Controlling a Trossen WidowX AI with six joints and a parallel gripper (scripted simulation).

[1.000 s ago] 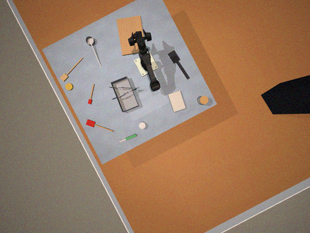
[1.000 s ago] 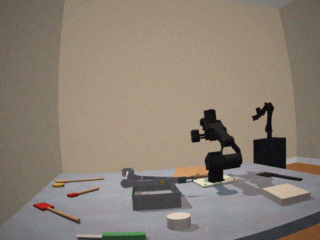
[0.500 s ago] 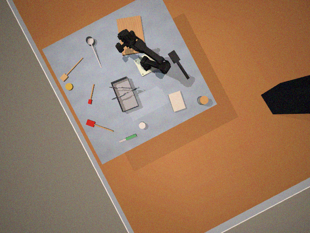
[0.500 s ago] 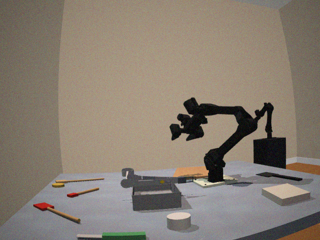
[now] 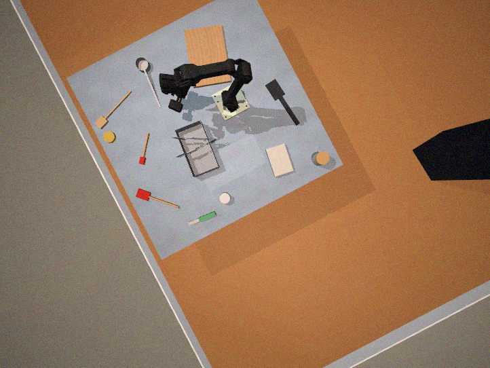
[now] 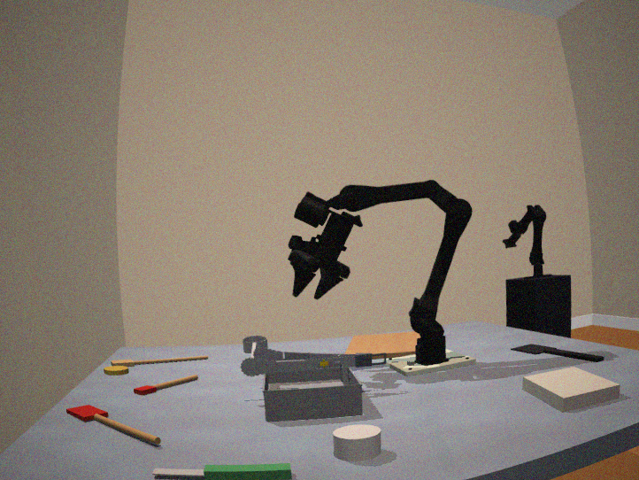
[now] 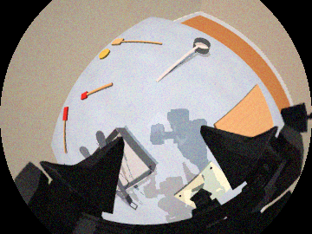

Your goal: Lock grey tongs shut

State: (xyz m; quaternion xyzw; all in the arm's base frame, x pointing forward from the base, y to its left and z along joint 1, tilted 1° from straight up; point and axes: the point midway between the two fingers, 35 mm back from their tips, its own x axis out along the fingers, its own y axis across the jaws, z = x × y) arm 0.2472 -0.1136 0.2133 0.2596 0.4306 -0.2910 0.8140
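Note:
The grey tongs (image 5: 189, 151) (image 6: 309, 355) (image 7: 100, 138) lie open across the roasting tin (image 5: 203, 163) (image 6: 314, 404) (image 7: 140, 177). Their two arms spread from the hinge end on the robot base's side, with the round tips out past the tin's far side. The wooden board (image 5: 205, 45) (image 6: 381, 344) (image 7: 249, 114) lies flat beside the robot base, partly hidden under the arm in the top view. My gripper (image 6: 305, 296) (image 7: 163, 135) is open and empty. It hangs high above the table, pointing down at a slant, clear of the tongs and tin.
A ladle (image 5: 142, 64) (image 7: 201, 46) with a long handle lies left of the board. A dark spatula (image 5: 275, 89) (image 6: 531, 349) lies beyond the base (image 6: 402, 367). A pale block (image 5: 279, 160) (image 6: 570, 384) and a white cylinder (image 5: 224, 197) (image 6: 357, 444) stand near the tin's other sides.

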